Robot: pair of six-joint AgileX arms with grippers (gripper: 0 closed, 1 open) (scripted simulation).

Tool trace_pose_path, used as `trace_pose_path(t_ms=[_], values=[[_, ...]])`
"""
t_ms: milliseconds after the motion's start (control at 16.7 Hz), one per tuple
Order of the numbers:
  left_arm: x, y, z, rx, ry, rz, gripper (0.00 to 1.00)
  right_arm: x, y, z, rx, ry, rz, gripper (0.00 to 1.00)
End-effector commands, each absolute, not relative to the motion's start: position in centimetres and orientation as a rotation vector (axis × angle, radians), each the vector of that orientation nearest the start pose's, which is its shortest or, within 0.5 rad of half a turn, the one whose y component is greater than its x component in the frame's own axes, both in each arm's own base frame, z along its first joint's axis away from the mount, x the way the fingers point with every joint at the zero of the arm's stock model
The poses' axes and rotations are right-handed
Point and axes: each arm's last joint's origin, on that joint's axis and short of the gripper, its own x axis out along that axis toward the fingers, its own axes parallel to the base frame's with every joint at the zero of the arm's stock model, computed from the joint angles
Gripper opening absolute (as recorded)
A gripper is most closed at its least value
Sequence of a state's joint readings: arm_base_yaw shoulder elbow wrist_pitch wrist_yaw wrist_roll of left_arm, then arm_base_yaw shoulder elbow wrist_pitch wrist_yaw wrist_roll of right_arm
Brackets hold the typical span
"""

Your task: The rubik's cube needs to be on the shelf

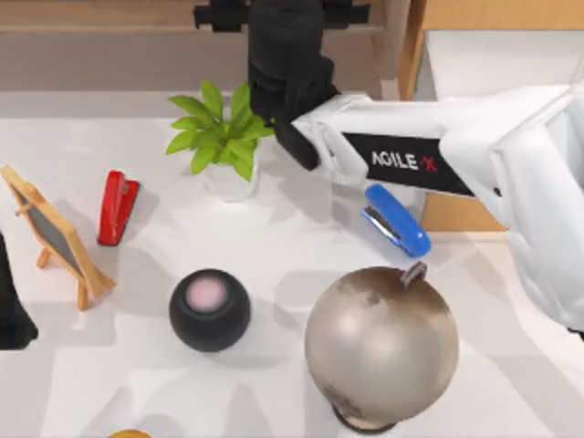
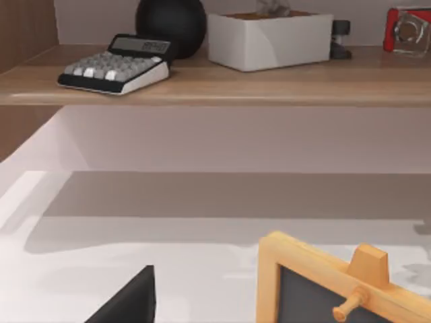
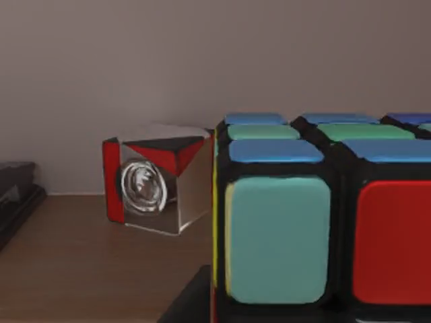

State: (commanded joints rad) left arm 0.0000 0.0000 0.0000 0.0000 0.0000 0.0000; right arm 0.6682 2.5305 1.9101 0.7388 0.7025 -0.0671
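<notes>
The right arm reaches across the tabletop (image 1: 274,274) to the shelf (image 1: 109,23), its end effector (image 1: 283,18) cut off there, grip state impossible to tell. The rubik's cube (image 3: 323,222) sits over the shelf board beside a glass cube (image 3: 155,178), partly cropped.

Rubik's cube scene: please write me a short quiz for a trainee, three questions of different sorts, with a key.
1. True or false: the blue stapler lies on the shelf.
2. In the right wrist view, what stands on the shelf beside the rubik's cube? A) a clear cube with red faces B) a calculator C) a globe
3. Which arm reaches to the shelf?

Key: 1. False, it lies on the table. 2. A. 3. The right arm, with the right end effector over the shelf; the left arm is at the table's left edge.
</notes>
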Motion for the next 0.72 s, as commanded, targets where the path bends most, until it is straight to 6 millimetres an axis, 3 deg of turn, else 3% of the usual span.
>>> trace_pose_path(t_ms=[180, 720], values=[[10.57, -0.12, 16.00, 0.000, 0.000, 0.000, 1.00, 45.31, 34.20, 16.82, 0.001, -0.097, -0.008, 0.98], [10.57, -0.12, 16.00, 0.000, 0.000, 0.000, 1.00, 45.21, 34.33, 16.82, 0.001, -0.097, -0.005, 1.00]])
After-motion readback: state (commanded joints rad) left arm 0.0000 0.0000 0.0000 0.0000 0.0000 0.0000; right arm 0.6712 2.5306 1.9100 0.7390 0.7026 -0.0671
